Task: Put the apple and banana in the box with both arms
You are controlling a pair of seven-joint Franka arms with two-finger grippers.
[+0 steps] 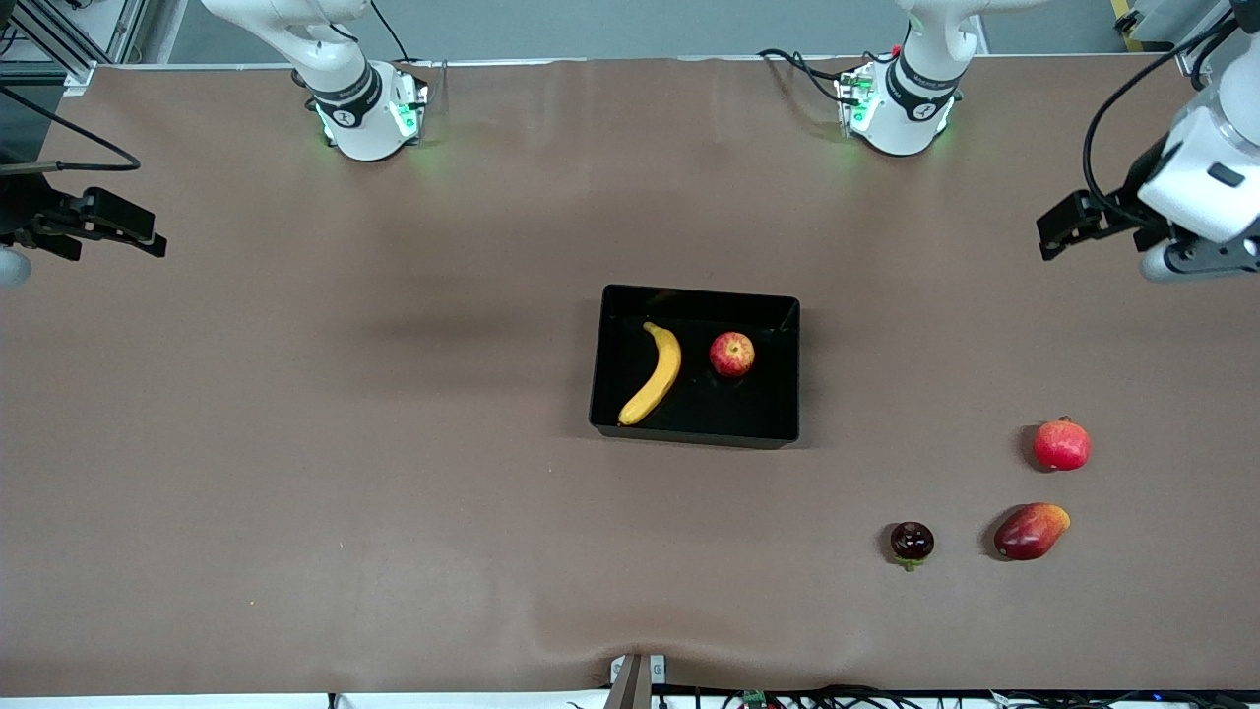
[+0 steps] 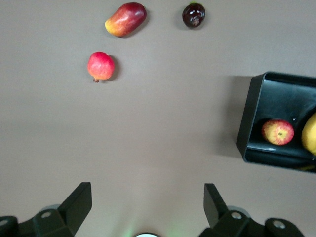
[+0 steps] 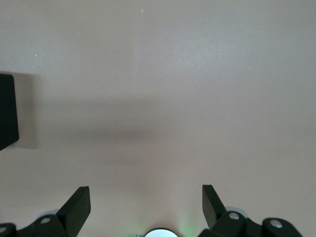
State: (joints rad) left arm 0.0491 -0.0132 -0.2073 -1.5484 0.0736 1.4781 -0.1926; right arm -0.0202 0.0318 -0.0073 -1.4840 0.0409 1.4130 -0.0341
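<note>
The black box [image 1: 768, 404] sits mid-table. Inside it lie the yellow banana [image 1: 655, 374] and, beside it toward the left arm's end, the red-and-yellow apple [image 1: 731, 354]. My left gripper [image 1: 1051, 234] hangs open and empty over the table at the left arm's end, well clear of the box. Its wrist view shows its jaws [image 2: 148, 190] wide apart over bare table, with the box [image 2: 254, 108], apple [image 2: 278, 132] and part of the banana [image 2: 310, 134] off to one side. My right gripper [image 1: 153, 236] hangs open and empty at the right arm's end [image 3: 146, 190], with only a box corner [image 3: 7, 111] in its view.
Three other fruits lie toward the left arm's end, nearer the front camera than the box: a red pomegranate [image 1: 1062, 444], a red-orange mango [image 1: 1031, 531] and a small dark purple fruit [image 1: 912, 542]. The left wrist view shows them too: pomegranate [image 2: 100, 66], mango [image 2: 126, 19], dark fruit [image 2: 193, 15].
</note>
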